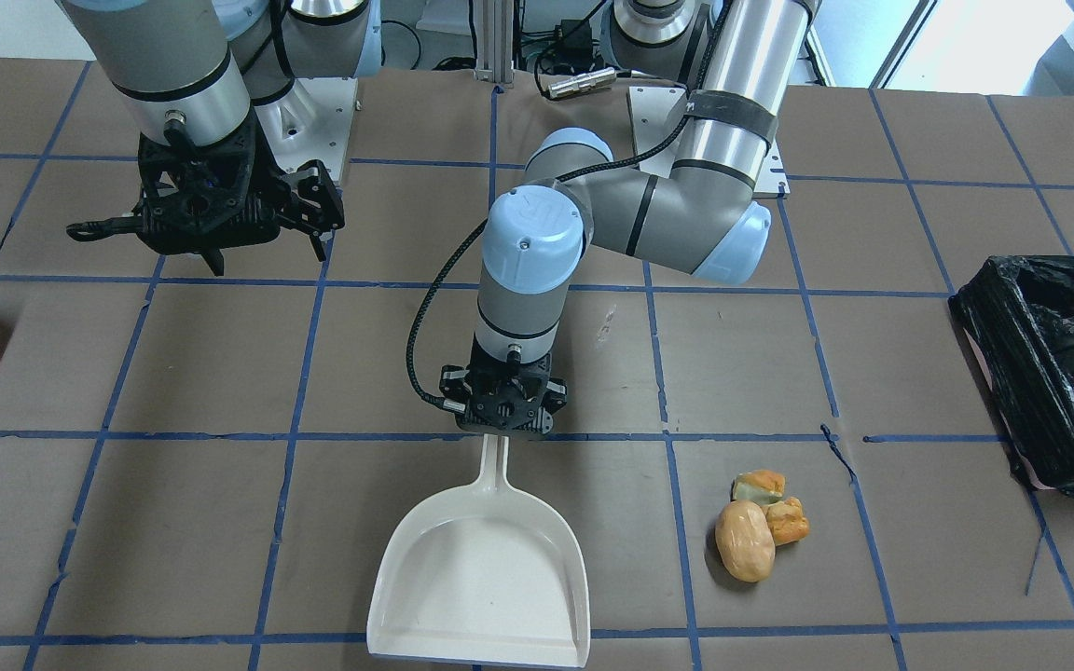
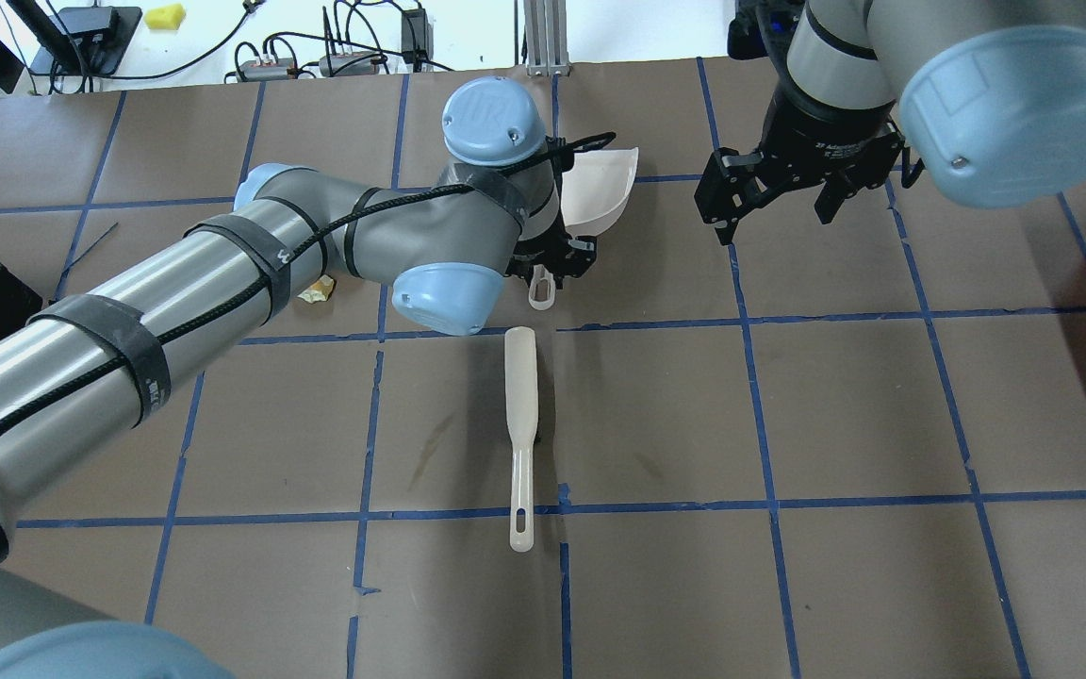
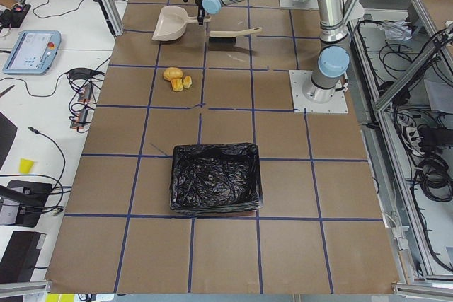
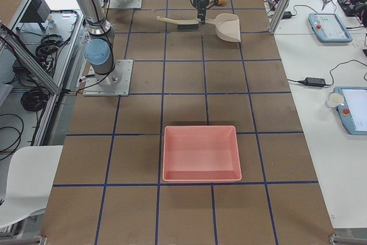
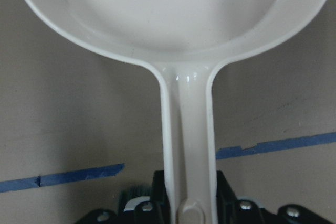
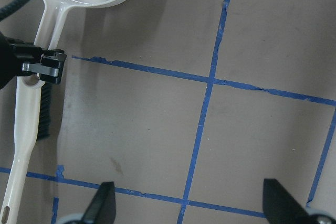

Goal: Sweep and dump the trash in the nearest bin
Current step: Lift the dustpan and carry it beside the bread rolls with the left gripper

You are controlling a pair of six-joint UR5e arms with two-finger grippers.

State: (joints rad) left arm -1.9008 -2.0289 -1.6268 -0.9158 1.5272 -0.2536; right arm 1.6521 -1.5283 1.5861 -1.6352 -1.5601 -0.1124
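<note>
In the front-facing view I'm seeing the left gripper (image 1: 503,427) closed narrow on the handle of the dustpan (image 1: 481,568). The pan's long axis is running 12 to 6, with the mouth opening toward 6. The trash (image 1: 759,527) is sitting in one tight cluster at about 4 o'clock from that gripper, beside the pan rather than in front of its mouth. The bin (image 1: 1050,354) is lying farther out at 3 o'clock, so I'm judging the pan needs turning toward 3 before any sweep.

In the overhead view, sides mirrored, a scrap of the trash is peeking out from under the left forearm at 9 o'clock from the gripper. The brush (image 2: 521,424) is lying flat at 6 o'clock from it, also aligned 12 to 6. The right gripper (image 2: 777,203) is hovering at 2 o'clock from the brush, and I'm reading it as the arm free to take the brush.

The left-end view is showing the trash between pan and bin. The right-end view is showing a pink tray (image 4: 200,128) well apart from all of it.

The left wrist view is showing the handle running straight between the jaws. The right wrist view is showing its fingers (image 6: 102,205) spread wide, holding nothing.
</note>
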